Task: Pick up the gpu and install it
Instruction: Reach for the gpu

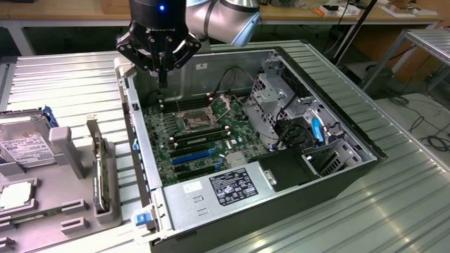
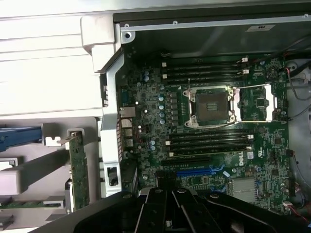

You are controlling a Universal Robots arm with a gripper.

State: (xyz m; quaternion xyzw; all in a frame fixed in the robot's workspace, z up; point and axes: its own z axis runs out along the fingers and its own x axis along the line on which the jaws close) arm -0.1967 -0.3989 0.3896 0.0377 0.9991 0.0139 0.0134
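The gpu (image 1: 99,167) is a thin dark green card that stands on edge in a grey holder (image 1: 70,158) to the exterior view's left of the open computer case (image 1: 338,132). In the wrist view the gpu (image 2: 77,171) lies just outside the case's metal rear wall. My gripper (image 1: 163,79) hangs above the case's far left corner, over the motherboard (image 1: 204,132), well apart from the gpu. Its fingers are shut together with nothing between them. The gripper (image 2: 167,213) shows as dark fingers just below the blue slot (image 2: 194,172) in the wrist view.
The holder also carries a silver hard drive (image 1: 25,143), a processor chip (image 1: 14,196) and a green memory stick (image 1: 35,216). Inside the case are the CPU socket (image 1: 197,120), a power supply (image 1: 228,188) and a metal drive cage (image 1: 277,97) with cables.
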